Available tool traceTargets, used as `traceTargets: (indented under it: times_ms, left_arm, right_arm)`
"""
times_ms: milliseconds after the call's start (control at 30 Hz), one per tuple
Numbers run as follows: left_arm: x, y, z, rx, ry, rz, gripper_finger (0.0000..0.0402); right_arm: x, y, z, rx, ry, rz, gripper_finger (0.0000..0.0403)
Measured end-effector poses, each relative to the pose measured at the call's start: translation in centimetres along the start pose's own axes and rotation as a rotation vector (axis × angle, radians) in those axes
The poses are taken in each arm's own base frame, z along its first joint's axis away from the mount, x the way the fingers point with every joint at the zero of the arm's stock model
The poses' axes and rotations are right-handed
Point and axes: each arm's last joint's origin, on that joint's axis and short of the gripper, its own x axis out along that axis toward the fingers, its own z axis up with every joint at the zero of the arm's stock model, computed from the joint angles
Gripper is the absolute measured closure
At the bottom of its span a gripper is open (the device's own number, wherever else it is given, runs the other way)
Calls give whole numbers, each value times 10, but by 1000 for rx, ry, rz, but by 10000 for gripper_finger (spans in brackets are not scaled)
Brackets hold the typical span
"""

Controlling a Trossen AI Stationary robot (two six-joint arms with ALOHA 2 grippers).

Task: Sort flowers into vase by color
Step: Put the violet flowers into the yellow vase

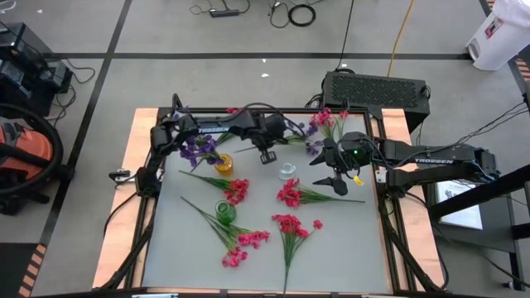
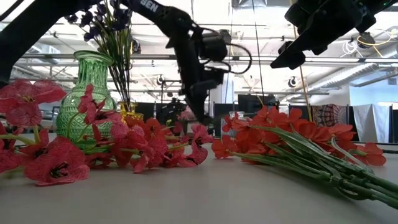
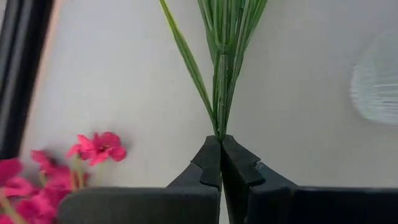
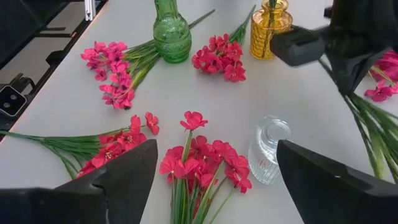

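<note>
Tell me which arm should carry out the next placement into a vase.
Left, probably. The left claw is already shut on a sprig's green stem, near the yellow vase and clear vase. The right claw is open and empty, hovering above the pink flowers.

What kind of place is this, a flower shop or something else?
Probably a robotics lab or workshop, not a shop: an open hall with ceiling lights behind the table, loose cables on the floor, and a computer box beside the table.

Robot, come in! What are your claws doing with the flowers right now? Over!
Left gripper shut on thin green flower stems. Right gripper open, hovering over pink-red blossom sprigs. Nothing blocking.
</note>
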Motion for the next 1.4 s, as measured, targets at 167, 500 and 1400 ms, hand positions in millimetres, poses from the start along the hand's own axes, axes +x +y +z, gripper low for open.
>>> traceTargets:
  times_ms: [167,500,1400]
  left_arm:
    - [-23,-5,12,19,-24,34,400]
    - [-78,-15,35,45,-110,41,401]
    - [-325,17,-52,-67,-548,159,401]
  right_arm:
    - [0,0,0,0,0,0,80]
    - [0,0,0,1,4,0,80]
    - [0,0,0,-6,4,0,80]
